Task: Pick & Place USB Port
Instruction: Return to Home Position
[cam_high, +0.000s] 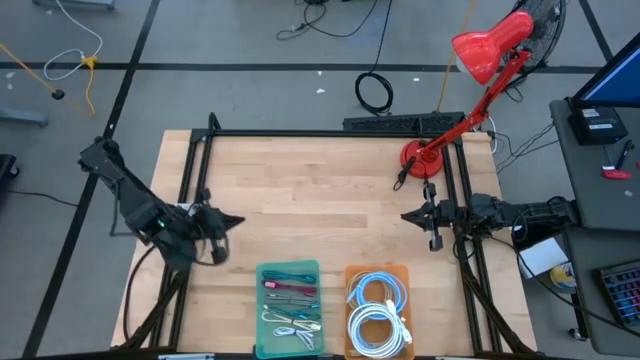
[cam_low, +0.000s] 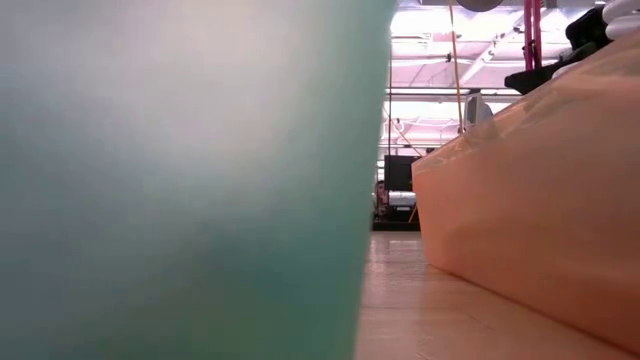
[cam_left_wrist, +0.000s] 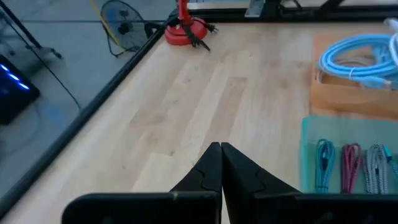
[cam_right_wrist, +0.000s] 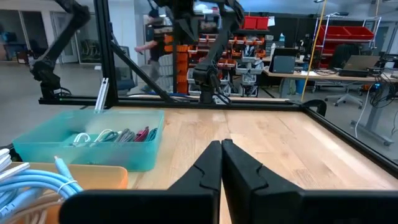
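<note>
High: green bin (cam_high: 288, 266) and orange bin (cam_high: 378, 268) stand side by side at the table's (cam_high: 320, 190) near edge. Thin braided cables (cam_high: 292, 300) lie in green, blue and white coils (cam_high: 378, 310) in orange. Left gripper (cam_high: 230, 221) and right gripper (cam_high: 410, 215) are well apart from the bins.
Low: translucent plastic walls, with tabletop and room between.
Wrists: both pincers pinched fully together, empty.
Cables likely light, limp, springy; grip at the stiff plug.

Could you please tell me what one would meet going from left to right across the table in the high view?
Left gripper, shut → green bin → orange bin → right gripper, shut. The red lamp is left out, as it overlaps the right gripper in that direction.
</note>
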